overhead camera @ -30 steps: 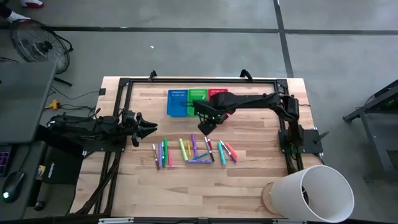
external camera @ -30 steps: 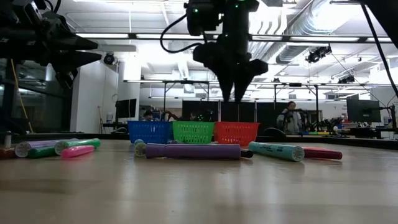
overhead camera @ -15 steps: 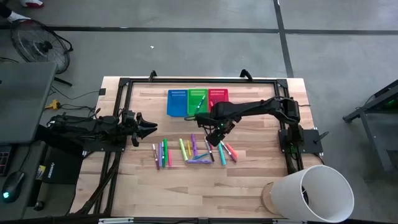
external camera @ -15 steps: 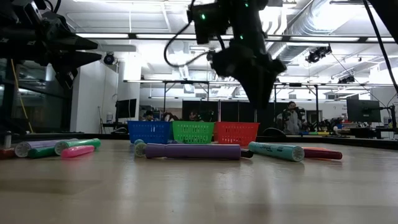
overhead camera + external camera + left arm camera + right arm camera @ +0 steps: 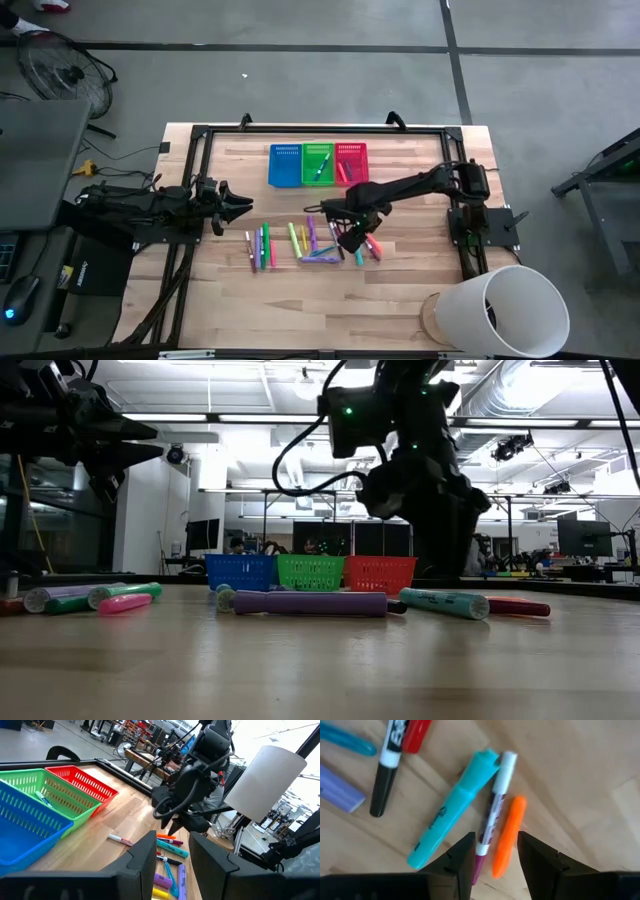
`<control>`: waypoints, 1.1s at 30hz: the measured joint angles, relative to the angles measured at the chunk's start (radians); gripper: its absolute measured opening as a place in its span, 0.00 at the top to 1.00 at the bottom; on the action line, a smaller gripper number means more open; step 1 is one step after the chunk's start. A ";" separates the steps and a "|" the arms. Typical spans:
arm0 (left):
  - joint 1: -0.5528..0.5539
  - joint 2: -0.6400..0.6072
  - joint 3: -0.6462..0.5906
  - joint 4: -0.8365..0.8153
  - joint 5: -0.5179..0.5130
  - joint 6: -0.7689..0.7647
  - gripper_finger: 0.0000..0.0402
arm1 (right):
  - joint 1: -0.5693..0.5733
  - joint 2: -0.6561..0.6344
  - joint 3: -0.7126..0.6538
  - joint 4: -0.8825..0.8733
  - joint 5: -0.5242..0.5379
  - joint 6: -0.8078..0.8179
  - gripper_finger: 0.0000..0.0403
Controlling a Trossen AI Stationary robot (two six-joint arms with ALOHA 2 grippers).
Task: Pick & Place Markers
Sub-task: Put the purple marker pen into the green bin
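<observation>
Several markers (image 5: 310, 240) in mixed colours lie flat in a loose row on the wooden table. My right gripper (image 5: 350, 237) hangs open over the right part of that row, pointing down. In the right wrist view its fingers (image 5: 462, 857) stand above and on either side of a white-and-purple marker (image 5: 492, 812) and an orange marker (image 5: 509, 835), touching none. The low view shows it (image 5: 440, 565) behind the teal marker (image 5: 445, 603). My left gripper (image 5: 243, 205) waits open at the table's left, pointing level.
Blue (image 5: 285, 166), green (image 5: 318, 163) and red (image 5: 352, 160) baskets stand side by side at the far edge; the green one holds a marker and the red one two. A white cylinder (image 5: 500, 310) sits at the near right corner. A black frame (image 5: 200, 135) rims the table.
My right gripper has come away from the baskets toward the table's near edge and has sunk, ending low over the right part of the marker row. The markers on the table lie as before.
</observation>
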 joint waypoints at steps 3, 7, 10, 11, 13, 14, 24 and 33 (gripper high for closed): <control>0.000 0.000 0.000 0.000 0.000 0.000 0.71 | 0.015 0.000 -0.021 0.028 -0.006 0.024 0.67; 0.000 0.000 0.000 0.000 0.000 0.000 0.71 | 0.029 0.000 -0.054 0.067 -0.007 0.047 0.67; 0.000 0.000 0.000 0.000 0.000 0.000 0.71 | 0.037 0.000 -0.080 0.116 -0.005 0.060 0.67; 0.000 0.000 0.000 0.000 0.000 0.000 0.71 | 0.039 0.000 -0.088 0.129 -0.004 0.068 0.67; 0.000 0.000 0.000 0.000 0.000 0.000 0.71 | 0.040 0.000 -0.105 0.158 -0.003 0.074 0.67; 0.000 0.000 0.000 0.000 0.000 0.000 0.71 | 0.040 0.000 -0.114 0.173 -0.003 0.077 0.67; 0.000 0.000 0.000 0.000 0.000 0.000 0.71 | 0.056 -0.008 -0.170 0.219 0.069 0.068 0.67; 0.000 0.000 0.000 0.000 0.000 0.000 0.71 | 0.095 -0.003 -0.203 0.228 0.155 0.069 0.67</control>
